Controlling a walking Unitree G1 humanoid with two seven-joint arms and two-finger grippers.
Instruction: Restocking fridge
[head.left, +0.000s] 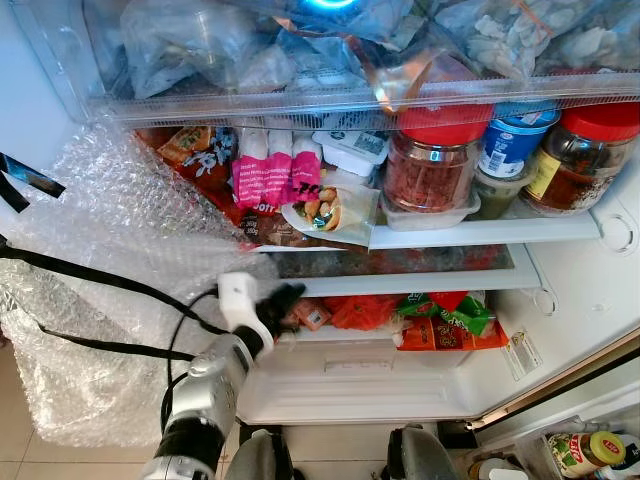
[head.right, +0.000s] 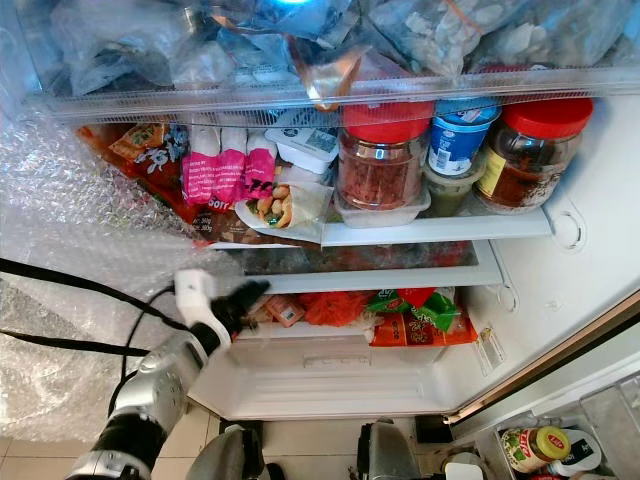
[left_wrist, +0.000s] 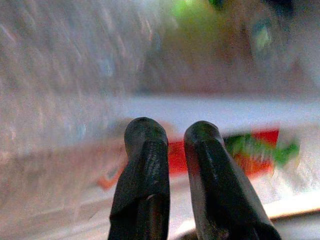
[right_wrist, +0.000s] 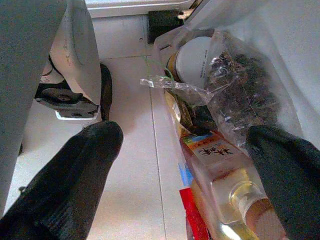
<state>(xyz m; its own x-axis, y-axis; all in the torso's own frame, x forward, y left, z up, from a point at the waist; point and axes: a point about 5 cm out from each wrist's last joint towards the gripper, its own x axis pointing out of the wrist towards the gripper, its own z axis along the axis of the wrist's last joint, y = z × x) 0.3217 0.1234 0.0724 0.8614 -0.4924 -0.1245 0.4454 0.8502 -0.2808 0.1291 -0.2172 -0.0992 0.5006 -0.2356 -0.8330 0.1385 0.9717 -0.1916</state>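
Observation:
The fridge stands open before me. My left gripper (head.left: 283, 297) reaches into the top of the lower drawer (head.left: 350, 378), its tips by a small orange packet (head.left: 312, 316). The left wrist view has its two black fingers (left_wrist: 145, 155) close together with nothing between them, and red and green packets (head.left: 440, 320) blurred beyond. The right gripper (right_wrist: 184, 135) hangs low with its fingers wide apart. Below it lie the floor and a clear door bin of goods with a bottle of yellow liquid (right_wrist: 225, 187).
On the shelf above stand a red-lidded jar (head.left: 432, 165), a blue tub (head.left: 515, 135), another red-lidded jar (head.left: 585, 155) and pink packets (head.left: 270, 170). Bubble wrap (head.left: 100, 260) hangs at the left. A bin of jars (head.left: 585, 450) sits in the open fridge door at the right.

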